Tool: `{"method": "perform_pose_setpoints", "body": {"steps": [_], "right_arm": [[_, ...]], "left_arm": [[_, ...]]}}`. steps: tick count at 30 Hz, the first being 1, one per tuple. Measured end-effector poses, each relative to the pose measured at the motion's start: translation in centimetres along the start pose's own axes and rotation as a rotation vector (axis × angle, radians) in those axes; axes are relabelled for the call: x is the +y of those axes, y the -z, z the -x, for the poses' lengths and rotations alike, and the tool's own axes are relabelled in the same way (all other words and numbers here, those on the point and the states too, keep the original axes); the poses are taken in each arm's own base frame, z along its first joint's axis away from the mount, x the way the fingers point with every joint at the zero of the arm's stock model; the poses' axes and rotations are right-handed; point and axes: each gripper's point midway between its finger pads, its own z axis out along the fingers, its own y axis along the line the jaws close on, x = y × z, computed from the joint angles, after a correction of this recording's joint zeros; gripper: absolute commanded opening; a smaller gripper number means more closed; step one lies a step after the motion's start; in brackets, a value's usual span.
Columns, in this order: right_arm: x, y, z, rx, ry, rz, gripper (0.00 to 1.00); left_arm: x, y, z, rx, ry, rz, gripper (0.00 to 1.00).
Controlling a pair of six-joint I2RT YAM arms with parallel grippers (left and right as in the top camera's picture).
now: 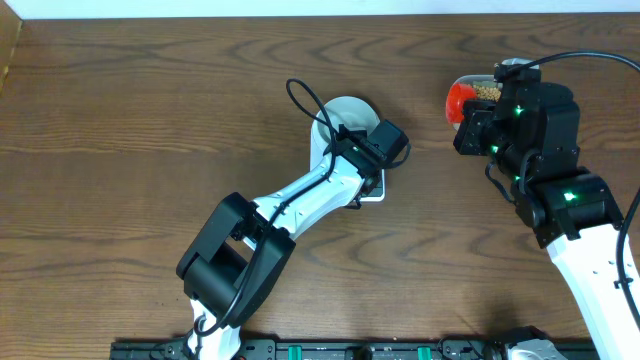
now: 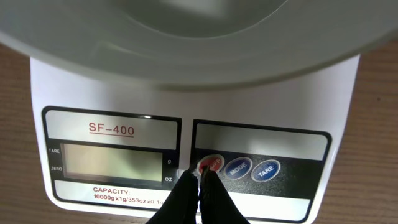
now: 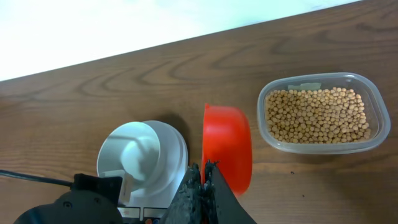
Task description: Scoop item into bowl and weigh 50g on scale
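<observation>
Red and glossy, the scoop [image 3: 227, 146] was clamped in the right gripper [image 3: 202, 177], whose jaws were shut tight on its lower edge. It stood on edge above the table [image 3: 124, 87], between the bowl and the tub, apparently parked while the other arm worked. From where it faced, I could not tell whether anything lay in it. It looked like smooth moulded plastic, a deep round cup.

Just beside it stood the clear tub [image 3: 323, 148], thin-walled with rounded corners, holding the beans [image 3: 317, 115]: small, round, matte tan things packed in a shallow layer. None had reached the bowl.

That bowl [image 3: 168, 149] sat on the scale [image 2: 261, 106], pale, smooth and empty, its rim overhanging the flat white platform. It had evidently been placed there so the weight could be read as it filled.

Over at the scale's front, the left gripper [image 2: 203, 180] had its dark fingers pinched together into one narrow point, tips at the red button [image 2: 211, 163]. I took that for a finger-like poke to wake the scale, since the grey display [image 2: 112, 160] showed no digits.
</observation>
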Motion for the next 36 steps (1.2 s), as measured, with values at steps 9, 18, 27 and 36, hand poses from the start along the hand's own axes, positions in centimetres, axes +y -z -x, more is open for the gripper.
{"method": "perform_pose_setpoints", "body": {"steps": [9, 18, 27, 36], "right_arm": [[0.0, 0.0, 0.0, 0.000, 0.000, 0.000, 0.01], [0.0, 0.0, 0.0, 0.000, 0.000, 0.000, 0.01], [0.0, 0.0, 0.0, 0.000, 0.000, 0.000, 0.01], [0.0, 0.0, 0.0, 0.000, 0.000, 0.000, 0.01]], "left_arm": [[-0.1, -0.7, -0.1, 0.004, -0.001, 0.005, 0.08], [-0.2, -0.7, 0.0, 0.001, 0.000, 0.001, 0.07], [0.0, -0.9, 0.0, -0.003, -0.001, 0.014, 0.07], [0.0, -1.0, 0.0, -0.005, -0.003, 0.017, 0.07]]}}
